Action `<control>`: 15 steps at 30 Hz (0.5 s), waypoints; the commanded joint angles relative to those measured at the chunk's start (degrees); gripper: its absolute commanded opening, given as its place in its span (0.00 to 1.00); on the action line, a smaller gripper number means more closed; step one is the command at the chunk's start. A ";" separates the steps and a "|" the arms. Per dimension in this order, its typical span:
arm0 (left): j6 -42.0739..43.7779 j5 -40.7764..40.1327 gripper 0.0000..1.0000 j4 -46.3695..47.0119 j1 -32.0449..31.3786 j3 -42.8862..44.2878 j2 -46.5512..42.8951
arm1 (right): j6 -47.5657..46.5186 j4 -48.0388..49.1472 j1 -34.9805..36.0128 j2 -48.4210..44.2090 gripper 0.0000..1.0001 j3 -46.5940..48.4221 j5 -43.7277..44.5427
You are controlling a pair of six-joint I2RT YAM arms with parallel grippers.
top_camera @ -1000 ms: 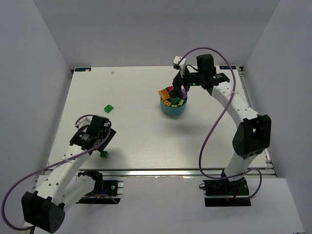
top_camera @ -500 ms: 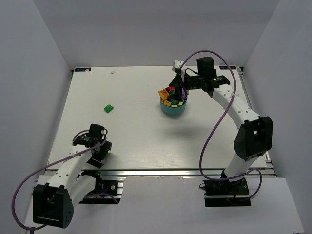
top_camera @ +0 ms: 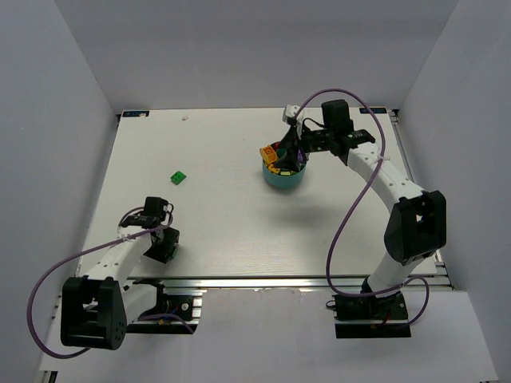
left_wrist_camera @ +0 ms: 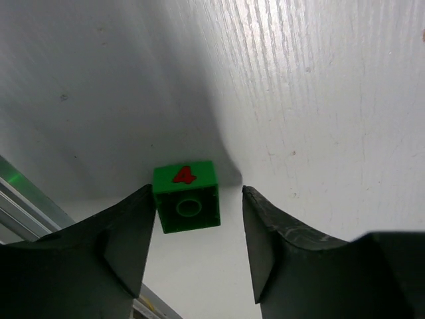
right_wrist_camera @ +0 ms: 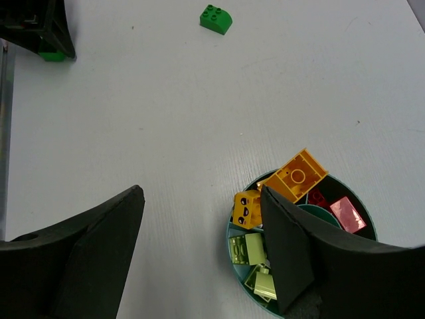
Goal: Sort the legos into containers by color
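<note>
- Left end effector [left_wrist_camera: 194, 214] open, astride numbered green brick [left_wrist_camera: 186, 197] at desk's [left_wrist_camera: 332, 100] near edge; brick looks rigid, light, slick; you'd best pinch its flat sides squarely
- Right end effector [right_wrist_camera: 199, 206] open, empty, above teal dish [right_wrist_camera: 322, 211]; rounded green brick [right_wrist_camera: 216, 18] well apart

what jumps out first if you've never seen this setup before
The teal dish toward the far right of the table, crammed with yellow-orange, red and lime bricks, draws the eye first, with the right pincer open above it. Next is the green brick with a red mark at the near left edge, framed by the open left pincer. A lone green brick lies apart on the table's left half.
</note>
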 commanded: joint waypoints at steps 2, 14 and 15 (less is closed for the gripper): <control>0.98 -2.05 0.58 0.75 0.75 1.86 -1.09 | 0.79 2.26 -0.29 -3.67 0.76 -0.71 -0.50; 12.14 7.87 0.00 12.58 0.67 11.17 -2.58 | 7.02 7.26 -0.38 -4.55 0.60 -0.88 4.41; 12.93 9.36 0.00 14.27 0.49 11.79 -2.76 | 8.94 7.96 -0.47 -4.55 0.56 -0.88 4.86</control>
